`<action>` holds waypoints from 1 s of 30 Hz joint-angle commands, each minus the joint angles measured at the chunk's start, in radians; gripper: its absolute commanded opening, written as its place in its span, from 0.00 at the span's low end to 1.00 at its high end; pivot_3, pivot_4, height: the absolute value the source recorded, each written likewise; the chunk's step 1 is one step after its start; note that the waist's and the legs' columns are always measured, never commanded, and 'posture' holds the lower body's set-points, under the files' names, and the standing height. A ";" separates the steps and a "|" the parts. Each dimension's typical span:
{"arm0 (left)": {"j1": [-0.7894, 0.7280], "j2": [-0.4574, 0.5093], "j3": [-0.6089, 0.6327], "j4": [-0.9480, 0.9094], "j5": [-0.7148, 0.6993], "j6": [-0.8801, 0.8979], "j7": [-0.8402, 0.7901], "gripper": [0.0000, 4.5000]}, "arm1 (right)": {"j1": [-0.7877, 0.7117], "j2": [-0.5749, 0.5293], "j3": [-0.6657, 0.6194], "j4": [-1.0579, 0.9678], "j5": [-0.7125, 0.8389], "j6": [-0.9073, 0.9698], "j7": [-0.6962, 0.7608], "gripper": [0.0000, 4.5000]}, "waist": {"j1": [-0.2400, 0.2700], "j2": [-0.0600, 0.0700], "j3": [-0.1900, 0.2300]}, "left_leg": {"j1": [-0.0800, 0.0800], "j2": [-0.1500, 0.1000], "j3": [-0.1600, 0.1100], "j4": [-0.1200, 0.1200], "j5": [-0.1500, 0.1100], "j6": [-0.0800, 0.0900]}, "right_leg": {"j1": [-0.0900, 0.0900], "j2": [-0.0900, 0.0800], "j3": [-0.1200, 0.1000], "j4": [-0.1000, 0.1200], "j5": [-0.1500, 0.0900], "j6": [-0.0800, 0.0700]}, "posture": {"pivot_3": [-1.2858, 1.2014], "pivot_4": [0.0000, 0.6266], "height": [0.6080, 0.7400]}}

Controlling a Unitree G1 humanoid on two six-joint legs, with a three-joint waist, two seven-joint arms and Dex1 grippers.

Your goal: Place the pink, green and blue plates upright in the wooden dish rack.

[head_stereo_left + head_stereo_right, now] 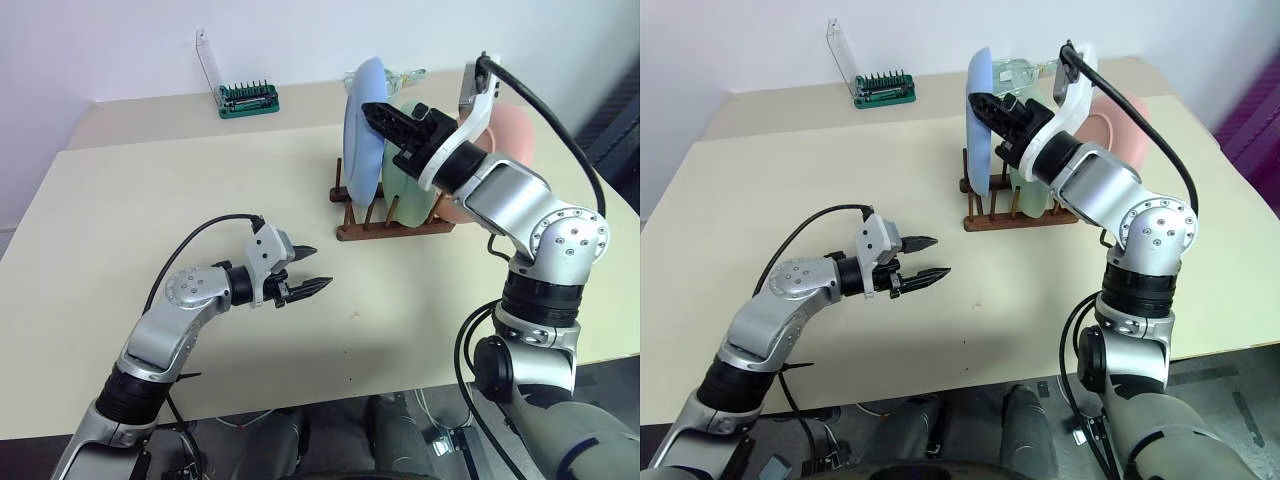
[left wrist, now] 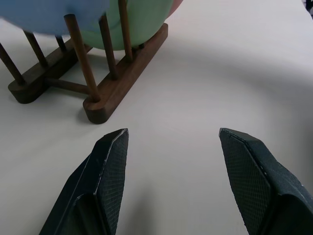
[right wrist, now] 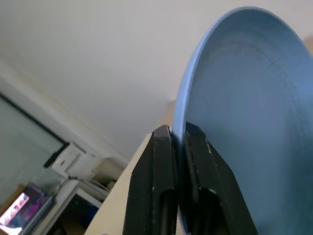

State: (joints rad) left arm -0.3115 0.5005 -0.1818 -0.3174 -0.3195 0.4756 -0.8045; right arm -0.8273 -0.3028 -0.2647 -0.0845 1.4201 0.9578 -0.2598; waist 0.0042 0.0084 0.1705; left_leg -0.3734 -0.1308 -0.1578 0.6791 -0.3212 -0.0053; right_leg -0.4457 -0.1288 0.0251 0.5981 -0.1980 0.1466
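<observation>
Two plates stand upright in the wooden dish rack (image 1: pixel 392 228) on the table (image 1: pixel 130 210): green plate in front, pink plate behind. Right gripper (image 3: pixel 179 133) pinches the blue plate's rim. Left gripper (image 1: pixel 311 268) hovers near the rack, fingers wide apart and empty.

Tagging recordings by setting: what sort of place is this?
Probably an office or lab, not a kitchen: a plain beige table against a bare wall, a green screwdriver-bit case near the wooden dish rack, and shelving with a screen.
</observation>
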 commanded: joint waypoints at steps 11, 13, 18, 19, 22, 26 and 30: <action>-0.001 -0.001 0.015 -0.060 -0.024 0.008 0.006 0.67 | -0.059 -0.122 0.090 -0.057 -0.243 -0.006 0.216 0.88 | -0.002 0.000 0.000 | 0.000 0.000 0.000 0.000 0.000 0.000 | 0.000 0.000 0.000 0.000 0.000 0.000 | 0.52 0.24 1.00; -0.003 -0.002 0.016 -0.063 -0.026 0.013 0.008 0.67 | -0.056 -0.219 0.138 -0.162 -0.333 -0.023 0.321 0.88 | 0.001 0.000 0.000 | -0.001 0.000 0.000 0.000 0.000 0.000 | -0.001 0.000 0.000 0.000 0.000 0.000 | 0.52 0.24 1.00; 0.000 0.010 0.020 -0.068 -0.030 0.015 0.001 0.67 | 0.068 -0.474 0.007 -0.322 -0.460 -0.112 0.513 0.76 | 0.013 -0.001 0.000 | -0.001 0.000 0.001 0.000 0.000 0.001 | 0.000 0.000 0.000 -0.001 0.000 0.000 | 0.52 0.24 1.00; 0.001 0.011 0.020 -0.069 -0.030 0.015 -0.001 0.67 | 0.093 -0.503 -0.026 -0.330 -0.466 -0.119 0.527 0.68 | 0.013 -0.002 0.000 | -0.001 0.000 -0.001 0.000 0.000 0.001 | 0.002 0.000 -0.002 -0.002 0.000 0.000 | 0.52 0.24 1.00; -0.003 0.013 0.016 -0.060 -0.038 0.014 -0.014 0.67 | 0.265 -0.609 -0.252 -0.284 -0.501 -0.115 0.570 0.35 | 0.016 -0.002 0.000 | -0.001 -0.001 0.000 0.002 -0.001 0.002 | 0.003 -0.001 -0.002 -0.003 0.000 0.000 | 0.52 0.24 1.00; -0.022 0.007 -0.011 -0.038 -0.034 0.006 -0.041 0.67 | 0.549 -0.714 -0.290 -0.276 -0.715 -0.187 0.651 0.01 | 0.013 -0.001 -0.001 | 0.001 -0.001 0.003 0.002 -0.001 0.002 | 0.003 -0.001 -0.001 -0.001 0.000 0.000 | 0.52 0.24 1.00; -0.039 -0.001 -0.024 -0.023 -0.024 -0.001 -0.050 0.67 | 0.649 -0.728 -0.224 -0.324 -0.800 -0.263 0.724 0.01 | -0.003 0.002 -0.001 | 0.003 0.001 0.011 0.001 -0.001 0.002 | 0.002 -0.001 0.003 0.000 0.000 0.001 | 0.52 0.24 1.00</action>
State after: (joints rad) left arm -0.3367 0.4974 -0.2097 -0.3258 -0.3436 0.4922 -0.8476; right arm -0.1691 -1.0116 -0.4965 -0.3371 0.6490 0.7498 0.4292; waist 0.0008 0.0104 0.1691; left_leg -0.3692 -0.1289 -0.1454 0.6802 -0.3226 -0.0027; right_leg -0.4435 -0.1298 0.0289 0.5982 -0.1976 0.1477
